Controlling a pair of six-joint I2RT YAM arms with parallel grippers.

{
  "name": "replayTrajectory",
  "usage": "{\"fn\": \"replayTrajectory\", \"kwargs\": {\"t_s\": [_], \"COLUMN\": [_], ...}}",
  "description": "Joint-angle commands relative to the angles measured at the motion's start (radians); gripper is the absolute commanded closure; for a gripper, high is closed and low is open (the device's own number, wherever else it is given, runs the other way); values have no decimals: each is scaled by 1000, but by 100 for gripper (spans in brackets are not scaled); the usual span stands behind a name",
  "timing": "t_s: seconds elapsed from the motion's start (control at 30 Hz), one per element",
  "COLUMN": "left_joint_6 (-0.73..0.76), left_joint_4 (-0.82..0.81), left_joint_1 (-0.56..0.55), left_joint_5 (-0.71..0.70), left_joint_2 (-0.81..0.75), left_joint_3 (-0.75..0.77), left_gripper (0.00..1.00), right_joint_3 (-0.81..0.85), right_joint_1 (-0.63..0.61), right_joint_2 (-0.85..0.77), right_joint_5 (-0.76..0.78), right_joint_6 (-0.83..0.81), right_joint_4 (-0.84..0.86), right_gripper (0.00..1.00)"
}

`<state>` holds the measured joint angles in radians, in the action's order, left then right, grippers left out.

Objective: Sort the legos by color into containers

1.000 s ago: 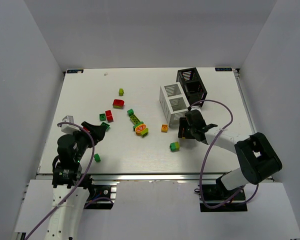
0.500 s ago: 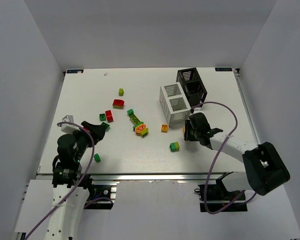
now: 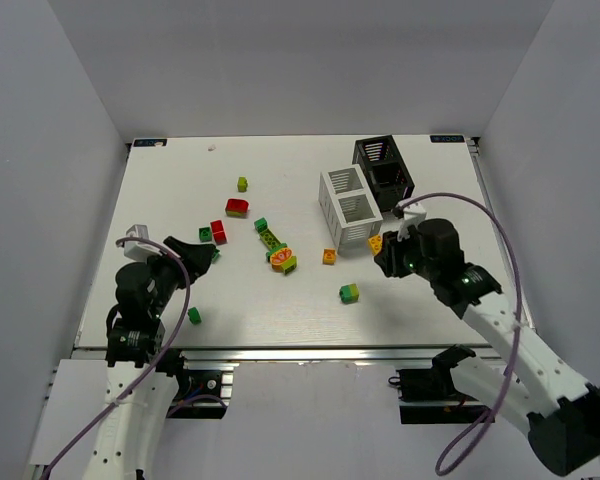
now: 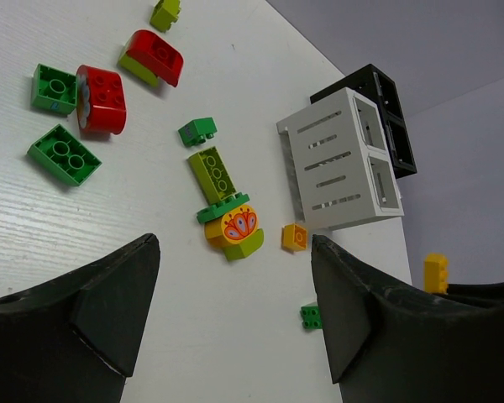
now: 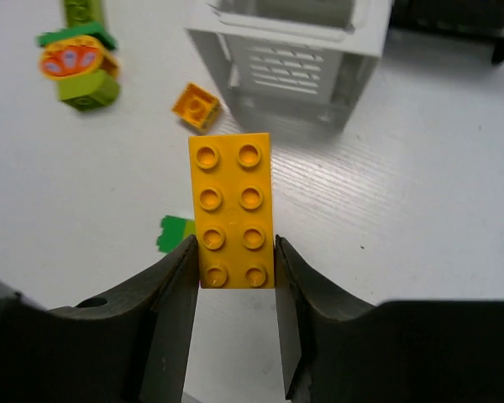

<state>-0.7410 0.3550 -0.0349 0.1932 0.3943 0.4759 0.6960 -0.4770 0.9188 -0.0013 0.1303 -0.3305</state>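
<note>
**Right pincer clamps orange brick beside white bin; left pincer spread and empty**

The right pincer (image 5: 233, 262) is closed on the orange brick (image 5: 233, 206). The brick is glossy plastic, two-by-four, with its studs towards the wrist camera. Its lower end is pinched between the black fingers and its underside is hidden.

From above, the brick sits just beside the near right corner of the white bin (image 3: 348, 207). It looks lifted off the surface (image 3: 280, 160).

The white bin is boxy and slatted with two compartments. Its top is cut off in the right wrist view, and its inside looks empty from above. The black bin (image 3: 385, 168) stands just behind it, built the same way, with an interior too dark to read.

The left pincer (image 3: 195, 252) has its jaws spread with nothing between them, over the left part of the surface.

Loose legos lie mid-surface:
- two rounded red bricks (image 4: 101, 99)
- flat green bricks (image 4: 63, 154)
- a flower-printed stack (image 4: 233, 228) joined to a lime strip
- a small orange cube (image 4: 294, 237) near the white bin

A green-lime brick (image 5: 172, 233) is half hidden behind a finger of the right pincer. A lime brick (image 4: 165, 13) is cropped by the top edge of the left wrist view.

The surface is white with a faint wood grain
</note>
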Motion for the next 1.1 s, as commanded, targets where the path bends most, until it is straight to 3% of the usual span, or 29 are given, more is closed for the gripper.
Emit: {"fn": "replayTrajectory", "kwargs": {"t_s": [0.0,0.1,0.2,0.33,0.53,0.8,1.07], "left_joint_6": [0,-1,2,9,-3,-5,-14], "left_joint_4": [-50,-63,-89,-90,-73,-21,24], "left_joint_1": [1,0,1,0,1,0,0], "left_joint_5": [26,34,48,63,60,43,18], "left_joint_2": [18,34,57,74,35,9,-14], "left_joint_3": [17,10,10,30,27,30,33], "left_gripper": [18,18,18,18,18,18,18], "right_joint_3": [66,100,196,351,650,965,1073], "right_joint_1": [6,21,86,248,369,380,379], "right_joint_2": [-106,-110,13,256,594,926,1100], "right_joint_5": [-161,-192,-204,-345,-402,-445,-430], "right_joint_6": [-191,-334,-373,-368,-327,-270,-219], "right_joint_4": [-68,7,88,160,199,320,423], "right_gripper": [100,100,100,100,100,100,100]}}
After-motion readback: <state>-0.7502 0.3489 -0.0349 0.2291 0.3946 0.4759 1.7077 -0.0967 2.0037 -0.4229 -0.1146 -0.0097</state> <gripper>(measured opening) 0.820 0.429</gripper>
